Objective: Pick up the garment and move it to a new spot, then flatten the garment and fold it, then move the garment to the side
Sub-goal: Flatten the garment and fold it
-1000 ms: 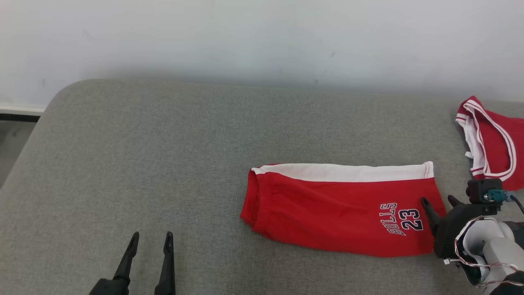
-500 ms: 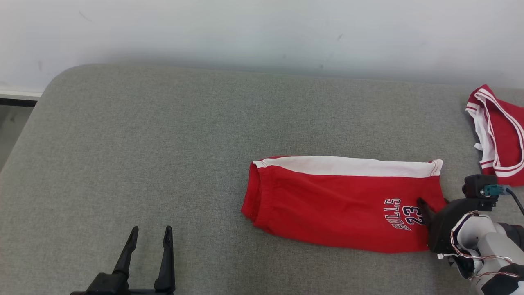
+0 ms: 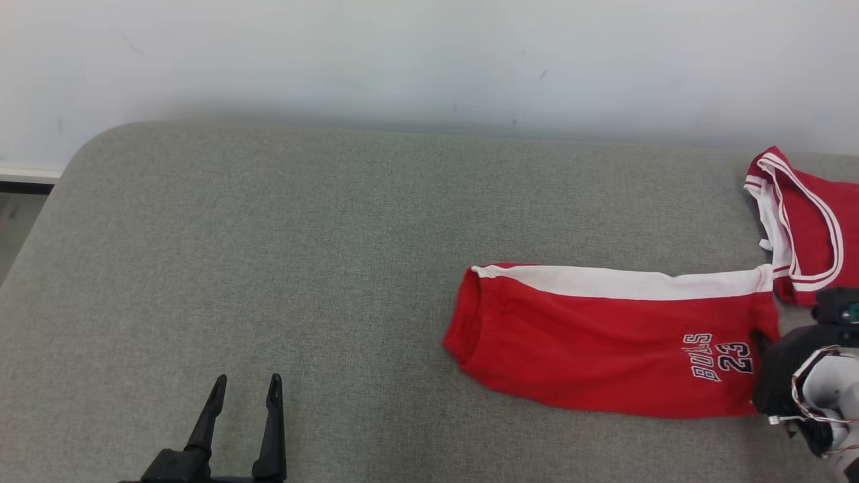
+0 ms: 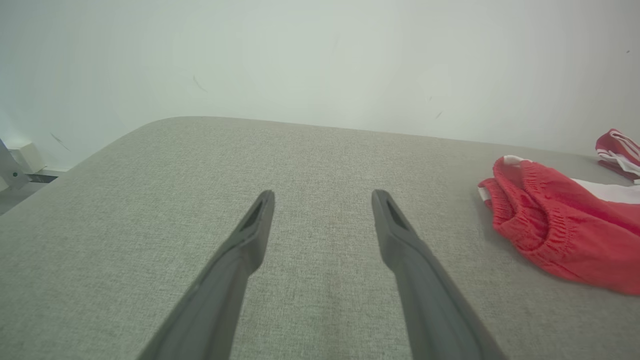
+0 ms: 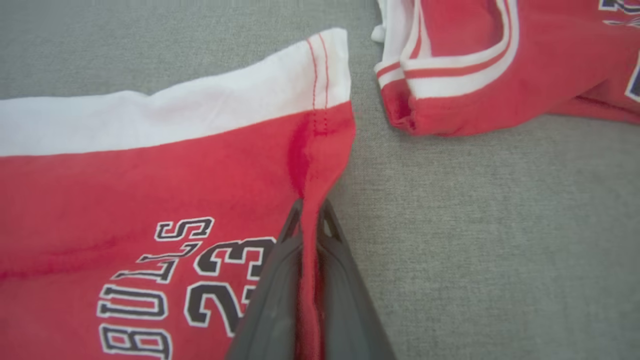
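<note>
Right wrist view: the garment [image 5: 150, 190] is seen pinched at its hem edge by the right pincer [image 5: 310, 211], jaws closed on a raised ridge of red fabric just beside the dark lettering [image 5: 185, 280]. The garment is laid flat and long on the grey padded worktop [image 3: 268, 235], right of centre in the head view, white band [image 5: 175, 115] along the far edge, gathered waistband end toward the left. It appears already folded, and the step in hand is judged to be another fold, grip just taken; a pick-up for repositioning cannot be ruled out. Lifting the hem end and folding it over to the left is called for next; a single-point grip would likely let the layers hang open if raised high. A second red garment [image 5: 500, 75] is lying near the gripped corner, not touching it; overlap should be avoided. The right forearm is seen at the lower right of the head view, wrist held low, fingers angled down toward the worktop. The left pincer [image 3: 245, 386] is held open over bare worktop at the lower left, well apart from the garment, nothing gripped.
</note>
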Controlling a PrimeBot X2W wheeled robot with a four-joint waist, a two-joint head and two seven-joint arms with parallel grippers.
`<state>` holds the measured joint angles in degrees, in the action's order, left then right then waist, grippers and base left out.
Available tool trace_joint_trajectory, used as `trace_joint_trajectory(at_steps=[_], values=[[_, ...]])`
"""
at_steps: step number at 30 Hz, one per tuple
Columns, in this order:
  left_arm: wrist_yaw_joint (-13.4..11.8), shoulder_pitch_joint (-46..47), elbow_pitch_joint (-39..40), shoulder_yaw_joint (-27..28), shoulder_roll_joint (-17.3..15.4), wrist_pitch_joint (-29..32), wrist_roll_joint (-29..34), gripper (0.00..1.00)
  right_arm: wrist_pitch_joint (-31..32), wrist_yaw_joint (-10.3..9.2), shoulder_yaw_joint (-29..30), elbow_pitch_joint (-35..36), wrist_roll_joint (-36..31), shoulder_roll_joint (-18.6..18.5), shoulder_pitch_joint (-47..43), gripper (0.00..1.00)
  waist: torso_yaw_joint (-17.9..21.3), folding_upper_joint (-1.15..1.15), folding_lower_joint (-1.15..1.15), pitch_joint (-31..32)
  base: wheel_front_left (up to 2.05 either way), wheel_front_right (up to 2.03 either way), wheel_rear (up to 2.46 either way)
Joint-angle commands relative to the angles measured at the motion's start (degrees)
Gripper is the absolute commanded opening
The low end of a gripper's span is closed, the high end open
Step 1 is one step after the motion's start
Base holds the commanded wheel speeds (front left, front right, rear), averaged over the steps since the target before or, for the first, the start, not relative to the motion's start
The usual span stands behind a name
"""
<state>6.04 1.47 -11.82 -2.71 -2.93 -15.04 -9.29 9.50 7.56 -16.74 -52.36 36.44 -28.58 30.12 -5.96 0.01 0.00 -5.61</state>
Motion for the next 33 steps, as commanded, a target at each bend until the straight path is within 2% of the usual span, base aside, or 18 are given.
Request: trace_joint_trajectory(at_steps=[1,5,11,18,20,25,30,31,33], values=[[-0.12,-0.43,-0.06,0.08,0.06,-0.15,-0.30,1.00,-0.34,-0.18,-0.24,0.20,0.60,-0.90,-0.29,0.00,0.27,-0.01,0.00,0.28,0.00,0.00,0.00],[-0.32,-0.86,0.01,0.13,0.07,-0.15,-0.59,1.00,-0.17,-0.18,-1.17,1.55,1.58,-2.18,-0.13,0.00,0.99,-0.01,0.00,0.66,0.00,0.00,0.00],[-0.43,-1.51,-0.19,-0.06,0.07,-0.15,-0.75,1.00,0.45,-0.18,-3.10,5.60,3.64,-1.33,-0.87,0.00,1.99,-0.01,0.00,1.65,0.00,0.00,0.00],[-0.22,-2.30,-0.60,-0.49,0.06,-0.15,-0.70,1.00,4.13,-0.18,-5.50,17.51,11.46,1.22,-2.26,0.00,3.91,-0.01,0.00,3.57,0.00,0.00,0.00],[-0.23,-2.31,-0.62,-0.69,0.06,-0.15,-0.76,1.00,4.53,-0.18,-6.02,18.95,12.09,1.71,-2.34,0.00,3.97,-0.01,0.00,3.72,0.00,0.00,0.00],[-0.23,-2.44,-0.98,-1.50,0.07,-0.15,-0.85,1.00,5.29,-0.18,-7.76,23.33,13.56,5.24,-2.66,0.00,3.79,-0.01,0.00,4.36,0.00,0.00,0.00],[-0.01,-2.49,-1.41,-2.76,0.06,-0.15,-0.76,1.00,4.64,-0.18,-8.91,23.15,13.10,10.49,-1.53,0.00,2.34,-0.01,0.00,4.46,0.00,0.00,0.00],[-0.01,-2.49,-1.41,-2.76,0.06,-0.15,-0.76,1.00,4.64,-0.18,-8.91,23.15,13.10,10.49,-1.53,0.00,2.34,-0.01,0.00,4.46,0.00,0.00,0.00],[0.13,-2.48,-1.65,-3.18,0.06,-0.15,-0.72,1.00,4.10,-0.18,-9.64,22.03,12.64,13.50,-0.88,0.00,1.29,-0.01,0.00,4.26,0.00,0.00,0.00]])
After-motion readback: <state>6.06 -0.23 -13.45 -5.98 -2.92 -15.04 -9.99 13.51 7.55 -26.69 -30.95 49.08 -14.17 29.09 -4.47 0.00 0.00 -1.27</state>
